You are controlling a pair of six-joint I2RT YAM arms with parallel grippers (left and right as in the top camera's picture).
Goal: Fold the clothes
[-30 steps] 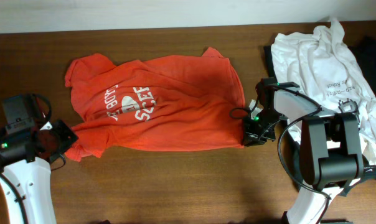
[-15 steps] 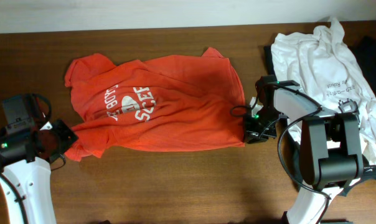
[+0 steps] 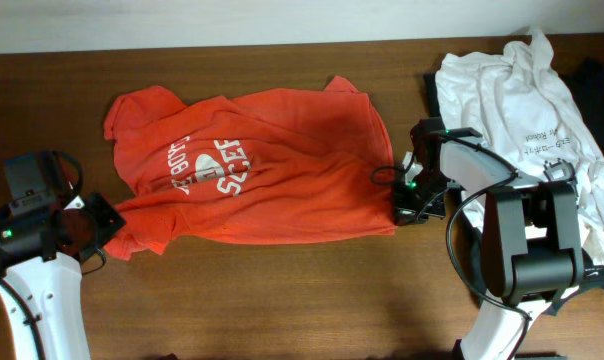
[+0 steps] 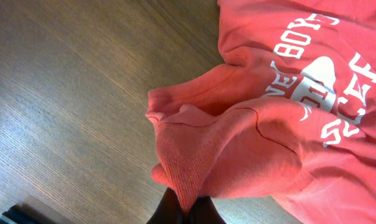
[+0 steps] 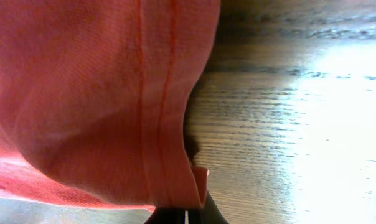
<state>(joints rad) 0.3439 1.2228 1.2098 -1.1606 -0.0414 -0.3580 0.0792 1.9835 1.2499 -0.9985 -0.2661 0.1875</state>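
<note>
Left gripper [image 4: 187, 213] and right gripper [image 5: 185, 216] clamp tight on the orange-red T-shirt [image 3: 272, 170].

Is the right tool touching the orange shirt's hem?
Touching. Right wrist view: the orange shirt has its hem corner pinched in the right tool.

The T-shirt [image 3: 272, 170] lies spread across the middle of the table [image 3: 282, 300], with the left gripper [image 3: 107, 222] at its near left corner, the right gripper [image 3: 402, 212] at its near right corner, and the second tee [image 3: 522, 100] heaped further right, by the far edge.
</note>
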